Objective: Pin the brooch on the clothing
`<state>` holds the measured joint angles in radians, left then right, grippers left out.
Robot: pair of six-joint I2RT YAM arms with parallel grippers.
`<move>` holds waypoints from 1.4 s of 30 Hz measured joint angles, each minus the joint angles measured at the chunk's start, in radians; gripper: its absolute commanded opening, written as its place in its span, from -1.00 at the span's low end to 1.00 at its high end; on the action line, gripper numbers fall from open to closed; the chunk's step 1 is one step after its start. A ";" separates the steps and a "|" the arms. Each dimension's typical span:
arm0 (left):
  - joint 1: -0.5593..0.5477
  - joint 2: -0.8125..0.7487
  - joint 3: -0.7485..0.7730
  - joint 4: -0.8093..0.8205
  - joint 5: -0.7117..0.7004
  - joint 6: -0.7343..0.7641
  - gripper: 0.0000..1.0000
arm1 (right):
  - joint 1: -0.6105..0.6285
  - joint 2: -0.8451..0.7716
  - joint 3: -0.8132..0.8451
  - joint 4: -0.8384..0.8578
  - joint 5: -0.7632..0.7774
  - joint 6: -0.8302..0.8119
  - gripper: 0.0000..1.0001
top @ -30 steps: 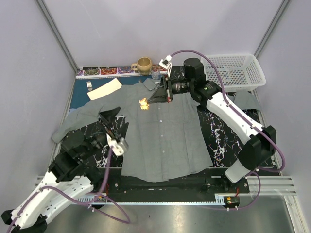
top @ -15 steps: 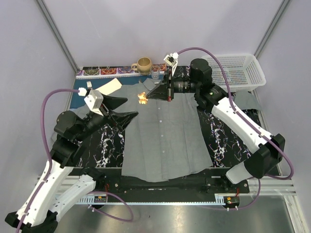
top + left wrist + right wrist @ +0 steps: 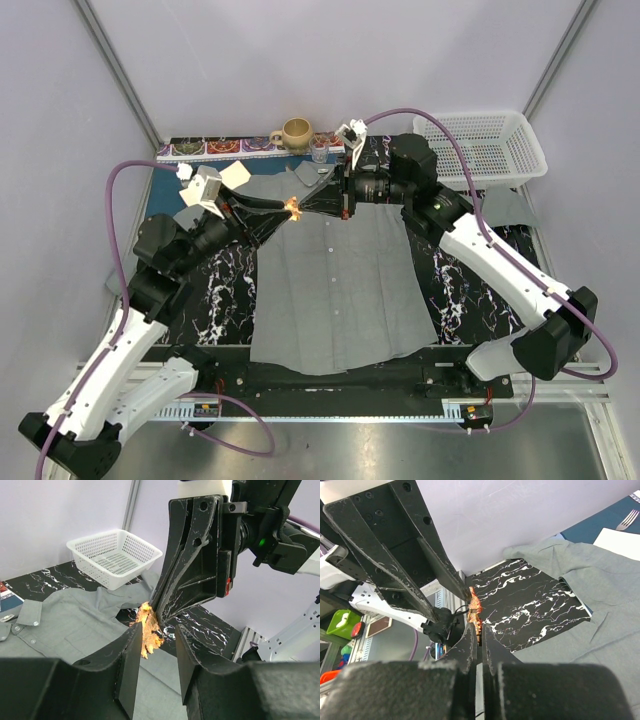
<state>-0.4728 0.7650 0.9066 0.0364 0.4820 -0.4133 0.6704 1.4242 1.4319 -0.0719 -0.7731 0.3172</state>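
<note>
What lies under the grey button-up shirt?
The grey button-up shirt lies on a black white-veined mat, visible along both sides. A blue placemat shows at its upper left. Whatever sits beneath the shirt's middle is covered.

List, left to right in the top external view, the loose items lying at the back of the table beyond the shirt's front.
cream napkin → mug → small glass → white basket
</note>
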 measured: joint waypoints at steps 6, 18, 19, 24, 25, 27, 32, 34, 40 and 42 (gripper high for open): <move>0.000 0.011 0.000 0.027 -0.008 -0.005 -0.32 | 0.013 0.000 -0.006 0.000 0.031 -0.003 -1.00; -0.001 0.050 0.000 0.034 -0.015 -0.003 -0.42 | 0.021 0.000 -0.017 0.001 0.057 -0.008 -1.00; -0.002 0.053 0.000 0.033 -0.015 -0.002 -0.48 | 0.021 0.000 -0.018 0.000 0.058 -0.008 -1.00; -0.008 0.057 0.000 0.026 -0.040 0.007 -0.63 | 0.021 0.000 -0.019 0.000 0.059 -0.009 -1.00; -0.009 0.057 0.000 0.024 -0.047 0.010 -0.65 | 0.021 0.000 -0.019 0.000 0.059 -0.010 -1.00; -0.011 0.058 0.000 0.020 -0.057 0.014 -0.69 | 0.021 0.000 -0.021 0.000 0.060 -0.011 -1.00; -0.011 0.069 0.000 0.016 -0.077 0.021 -0.75 | 0.021 0.000 -0.026 0.000 0.076 -0.011 -1.00; -0.011 0.070 0.001 0.013 -0.082 0.021 -0.55 | 0.021 0.000 -0.026 0.000 0.079 -0.011 -1.00; -0.013 0.063 -0.008 0.037 -0.064 0.012 -0.41 | 0.021 0.000 -0.027 0.001 0.091 -0.014 -1.00; -0.012 0.061 -0.014 0.042 -0.059 0.010 -0.41 | 0.021 -0.002 -0.030 0.001 0.091 -0.015 -1.00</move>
<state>-0.4850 0.8261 0.8928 0.0784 0.4232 -0.4034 0.6914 1.4223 1.4017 -0.0708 -0.6823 0.3019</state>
